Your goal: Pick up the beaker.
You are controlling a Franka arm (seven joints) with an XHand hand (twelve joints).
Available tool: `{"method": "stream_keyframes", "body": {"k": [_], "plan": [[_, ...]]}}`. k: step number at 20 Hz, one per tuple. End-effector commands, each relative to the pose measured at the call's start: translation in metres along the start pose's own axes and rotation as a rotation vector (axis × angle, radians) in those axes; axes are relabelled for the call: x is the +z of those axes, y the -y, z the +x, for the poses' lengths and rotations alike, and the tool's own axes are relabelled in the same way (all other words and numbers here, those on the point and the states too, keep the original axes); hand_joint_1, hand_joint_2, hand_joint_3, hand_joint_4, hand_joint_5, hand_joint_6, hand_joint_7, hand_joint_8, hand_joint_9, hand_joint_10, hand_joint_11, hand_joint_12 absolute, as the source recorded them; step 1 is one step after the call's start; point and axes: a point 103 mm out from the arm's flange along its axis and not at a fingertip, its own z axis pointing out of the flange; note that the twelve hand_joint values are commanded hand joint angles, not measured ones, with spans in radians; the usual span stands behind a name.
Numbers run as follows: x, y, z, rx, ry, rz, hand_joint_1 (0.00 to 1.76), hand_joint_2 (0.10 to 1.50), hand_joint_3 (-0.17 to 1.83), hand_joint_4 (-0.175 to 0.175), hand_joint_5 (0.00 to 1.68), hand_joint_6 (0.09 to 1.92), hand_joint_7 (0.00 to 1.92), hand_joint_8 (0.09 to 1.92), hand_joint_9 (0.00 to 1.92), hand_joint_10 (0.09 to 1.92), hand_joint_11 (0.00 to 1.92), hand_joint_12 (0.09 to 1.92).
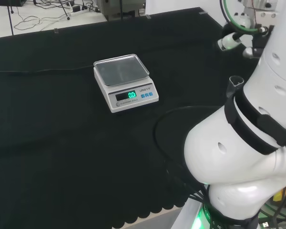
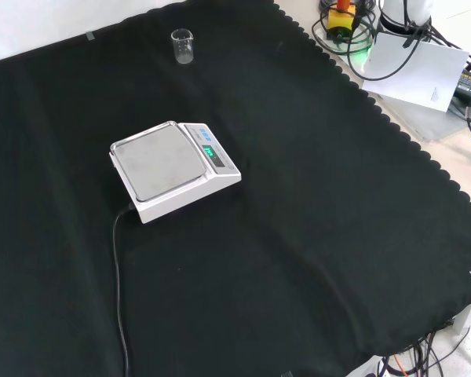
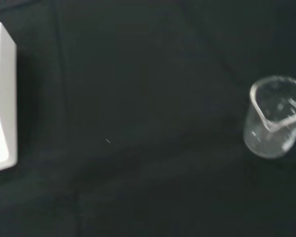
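Note:
A small clear glass beaker (image 2: 182, 45) stands upright and empty on the black cloth near the far edge in the front view, well beyond the scale. In the head view the beaker (image 1: 235, 87) shows at the right, its rim and spout peeking out beside the arm's white link (image 1: 257, 143), which covers its lower part. The wrist view looks down on the beaker (image 3: 275, 117) from above, with its pouring spout visible and bare cloth around it. Nothing touches the beaker.
A white digital scale (image 2: 173, 169) with a steel pan and a lit green display sits mid-cloth, also seen as the scale (image 1: 125, 82) in the head view; the scale's corner (image 3: 1, 98) shows in the wrist view. Its black cable (image 2: 118, 283) trails toward the front edge.

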Motion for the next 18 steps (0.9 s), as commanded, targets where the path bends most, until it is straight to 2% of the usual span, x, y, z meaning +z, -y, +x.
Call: {"method": "stream_keyframes", "body": {"k": [1, 10, 18], "plan": [[0.023, -0.032, -0.049, 0.026, -0.043, 0.014, 0.66, 1.06, -0.1, -0.031, 0.51, 0.43, 0.42, 0.65, 0.46, 0.77, 0.0, 1.49], [0.045, -0.057, -0.062, 0.018, -0.071, 0.038, 0.67, 1.06, -0.1, -0.032, 0.5, 0.44, 0.42, 0.65, 0.45, 0.77, 0.0, 1.48], [0.054, -0.066, -0.066, 0.024, -0.1, 0.059, 0.67, 1.06, -0.11, -0.034, 0.5, 0.44, 0.42, 0.65, 0.45, 0.78, 0.0, 1.48]]}}
